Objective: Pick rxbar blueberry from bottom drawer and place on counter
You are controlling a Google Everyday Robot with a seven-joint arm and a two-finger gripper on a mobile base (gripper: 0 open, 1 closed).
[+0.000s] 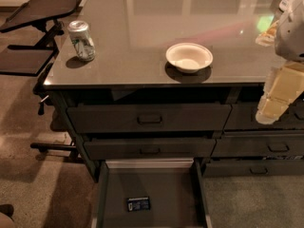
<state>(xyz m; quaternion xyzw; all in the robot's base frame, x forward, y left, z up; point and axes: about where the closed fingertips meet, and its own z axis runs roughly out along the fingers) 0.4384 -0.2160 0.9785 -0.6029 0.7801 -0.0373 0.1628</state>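
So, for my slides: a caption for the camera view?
Open bottom drawer holds the rxbar blueberry; gripper hangs at the right front of the counter, which bears a white bowl and soda can.

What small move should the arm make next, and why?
Probably swing the gripper left and down toward the open bottom drawer. The rxbar blueberry lies flat on its floor, untouched, while the gripper hangs at the right edge, beside the upper drawers.

The bottom drawer (149,164) is pulled out at six o'clock and open from above, with only the rxbar blueberry (138,204) on its floor. On the counter (142,18), a soda can (81,41) is set at ten o'clock and a bowl (189,57) at one o'clock. Bare surface is seen between and behind them. The gripper (273,106) is held at three o'clock.
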